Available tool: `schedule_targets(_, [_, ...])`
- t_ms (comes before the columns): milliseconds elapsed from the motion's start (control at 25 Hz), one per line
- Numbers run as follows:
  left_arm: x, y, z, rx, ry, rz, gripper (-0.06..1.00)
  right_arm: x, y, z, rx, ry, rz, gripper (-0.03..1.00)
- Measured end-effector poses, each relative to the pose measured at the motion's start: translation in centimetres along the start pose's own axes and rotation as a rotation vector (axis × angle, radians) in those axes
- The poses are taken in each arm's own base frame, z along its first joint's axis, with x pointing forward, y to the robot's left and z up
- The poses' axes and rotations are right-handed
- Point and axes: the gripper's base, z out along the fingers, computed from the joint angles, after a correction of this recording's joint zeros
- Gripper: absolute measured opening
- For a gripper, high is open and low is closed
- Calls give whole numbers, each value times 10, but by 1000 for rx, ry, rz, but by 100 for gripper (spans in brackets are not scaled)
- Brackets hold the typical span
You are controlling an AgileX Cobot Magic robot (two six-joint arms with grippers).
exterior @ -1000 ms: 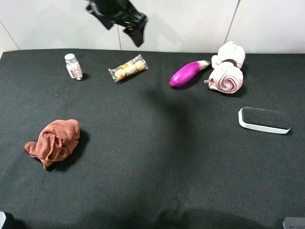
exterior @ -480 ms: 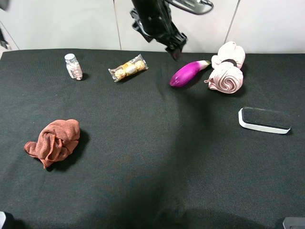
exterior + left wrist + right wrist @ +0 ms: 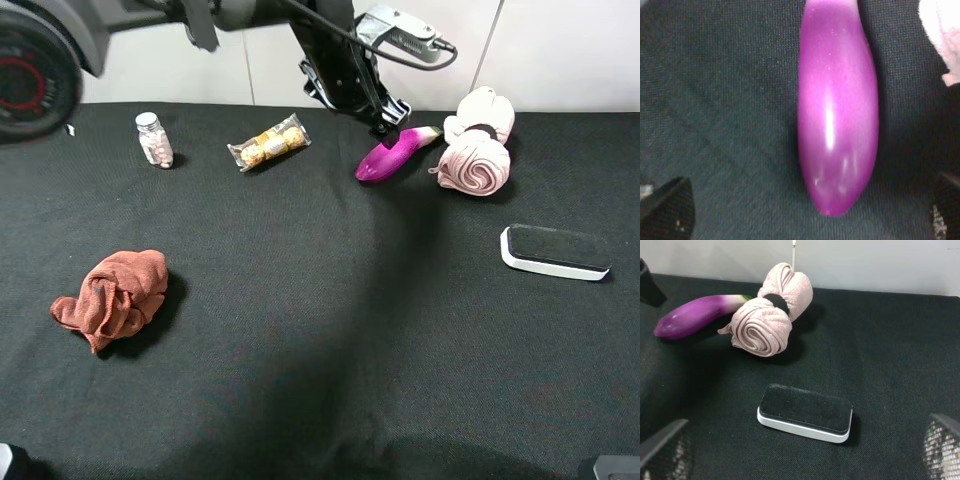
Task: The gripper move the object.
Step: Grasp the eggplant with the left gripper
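A glossy purple eggplant [image 3: 392, 155] lies on the black table near the back, right of the middle. It fills the left wrist view [image 3: 837, 115] and shows in the right wrist view [image 3: 695, 315]. My left gripper [image 3: 385, 118] has reached across and hangs just above the eggplant's body. It is open, with its fingertips [image 3: 670, 207] far apart on either side of the eggplant and not touching it. My right gripper [image 3: 802, 445] is partly open and empty, well above the table's front right.
A rolled pink towel [image 3: 478, 140] lies right beside the eggplant's stem. A black pad on a white base [image 3: 555, 250] lies at the right. A snack packet [image 3: 268, 143] and a small bottle [image 3: 153, 139] are at the back left. A crumpled red-brown cloth [image 3: 115, 295] lies at the left.
My left arm has swung from the back left to the right and come down over the eggplant. The objects on the table have not moved.
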Motion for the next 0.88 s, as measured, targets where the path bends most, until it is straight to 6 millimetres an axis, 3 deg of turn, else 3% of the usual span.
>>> schedule_targets(600, [-1,-6,69,37,-86,-40,99,0,0,0,0,0,0,69])
schedule_targets(880, [3,-10,81,40,-98,-40,99,0,0,0,0,0,0,69])
